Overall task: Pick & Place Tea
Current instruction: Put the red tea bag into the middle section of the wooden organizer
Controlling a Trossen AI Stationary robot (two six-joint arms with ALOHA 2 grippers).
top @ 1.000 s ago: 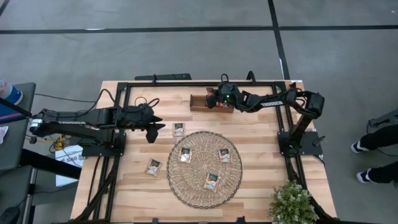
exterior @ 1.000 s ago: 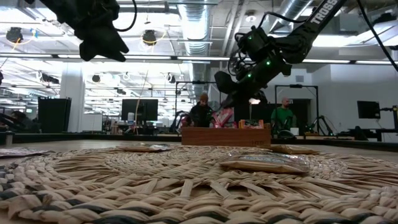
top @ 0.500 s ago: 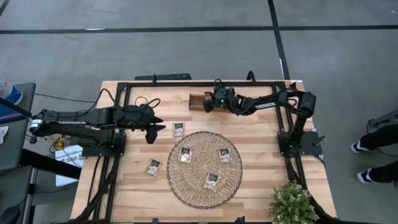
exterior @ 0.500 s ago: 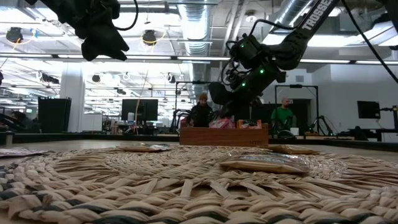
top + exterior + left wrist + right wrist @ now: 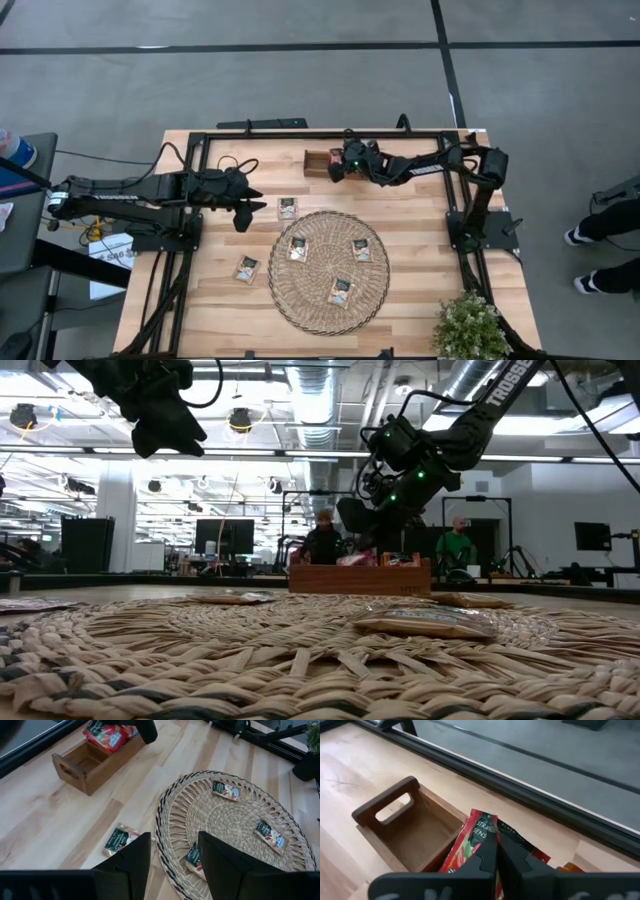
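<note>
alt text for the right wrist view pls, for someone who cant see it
The right pincer, shut, pinches a red tea sachet over the wooden tray, whose left end compartment is empty. More sachets stand behind it, and the tray rests on a pale wooden table beside a black frame rail.

Red sachets [image 5: 470,845] in brown wooden tray [image 5: 395,827]; tan woven mat [image 5: 328,271], dark-edged.
</note>
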